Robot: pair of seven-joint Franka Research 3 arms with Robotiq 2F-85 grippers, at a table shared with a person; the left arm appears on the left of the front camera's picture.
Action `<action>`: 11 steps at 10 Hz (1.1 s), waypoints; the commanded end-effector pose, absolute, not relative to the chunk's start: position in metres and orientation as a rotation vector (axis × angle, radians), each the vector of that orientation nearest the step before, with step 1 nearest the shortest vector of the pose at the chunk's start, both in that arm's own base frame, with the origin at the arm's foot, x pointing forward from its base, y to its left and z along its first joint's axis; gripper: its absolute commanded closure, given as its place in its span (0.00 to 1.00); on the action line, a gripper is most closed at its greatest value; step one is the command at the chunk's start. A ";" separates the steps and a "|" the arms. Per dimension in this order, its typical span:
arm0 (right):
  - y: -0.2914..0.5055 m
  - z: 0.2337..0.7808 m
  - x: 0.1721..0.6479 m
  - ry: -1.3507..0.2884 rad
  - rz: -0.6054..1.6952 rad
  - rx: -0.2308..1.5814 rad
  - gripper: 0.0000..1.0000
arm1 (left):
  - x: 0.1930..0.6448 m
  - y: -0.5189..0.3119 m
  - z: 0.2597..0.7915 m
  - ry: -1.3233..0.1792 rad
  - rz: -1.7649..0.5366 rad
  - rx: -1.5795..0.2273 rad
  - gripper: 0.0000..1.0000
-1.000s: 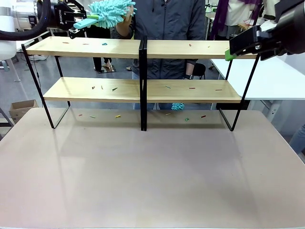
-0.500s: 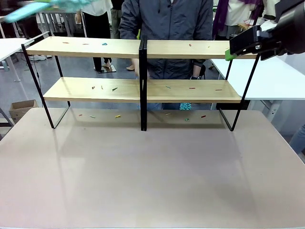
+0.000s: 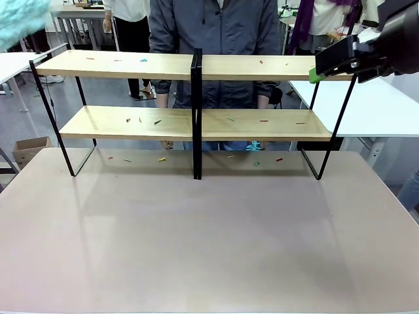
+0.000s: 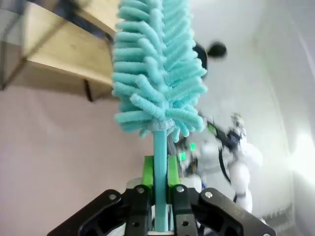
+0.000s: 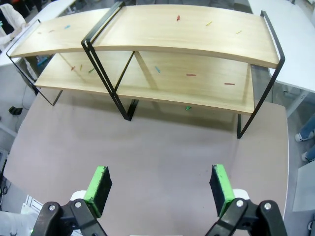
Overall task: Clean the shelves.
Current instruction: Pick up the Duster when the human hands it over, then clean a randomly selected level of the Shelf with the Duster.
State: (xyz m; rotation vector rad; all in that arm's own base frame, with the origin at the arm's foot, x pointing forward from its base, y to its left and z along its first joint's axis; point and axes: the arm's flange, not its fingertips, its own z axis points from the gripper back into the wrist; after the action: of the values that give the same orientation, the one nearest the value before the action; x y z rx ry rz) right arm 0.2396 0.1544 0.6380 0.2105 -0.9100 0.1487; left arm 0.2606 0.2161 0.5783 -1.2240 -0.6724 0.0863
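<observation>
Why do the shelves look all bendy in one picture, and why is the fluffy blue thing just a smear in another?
Right wrist view: the wide-angle lens bows the shelves into curves, while the front view shows them straight. Front view: the duster in the top left corner is a blurred smear, probably from motion. Left wrist view: the duster in the left gripper is fairly sharp, but everything behind it is soft.

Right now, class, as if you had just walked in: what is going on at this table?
The left claw is shut on the handle of a fluffy teal duster, raised high beyond the left end of the shelves. The right claw hangs open and empty near their right end. Small coloured scraps lie on both wooden boards and on the table beneath, so the cleaning is not yet done. A person stands behind the shelves.
</observation>
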 end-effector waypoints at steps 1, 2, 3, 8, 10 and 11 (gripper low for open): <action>0.155 0.638 0.240 -0.908 0.148 0.214 0.00 | 0.249 0.223 0.567 -1.020 0.364 -1.305 1.00; 0.155 0.638 0.240 -0.908 0.148 0.214 0.00 | 0.261 0.226 0.565 -1.059 0.373 -1.363 1.00; 0.155 0.638 0.240 -0.908 0.148 0.214 0.00 | 0.245 0.240 0.562 -0.776 0.240 -1.238 1.00; 0.155 0.638 0.240 -0.908 0.148 0.214 0.00 | 0.245 0.240 0.562 -0.776 0.240 -1.238 1.00; 0.155 0.638 0.240 -0.908 0.148 0.214 0.00 | 0.245 0.240 0.562 -0.776 0.240 -1.238 1.00; 0.155 0.638 0.240 -0.908 0.148 0.214 0.00 | 0.245 0.240 0.562 -0.776 0.240 -1.238 1.00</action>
State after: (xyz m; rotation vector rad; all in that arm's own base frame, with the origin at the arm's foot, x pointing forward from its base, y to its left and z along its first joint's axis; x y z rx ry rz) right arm 0.2395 0.1545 0.6380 0.2103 -0.9101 0.1490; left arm 0.2466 0.2371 0.5600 -1.2370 -0.7699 0.2606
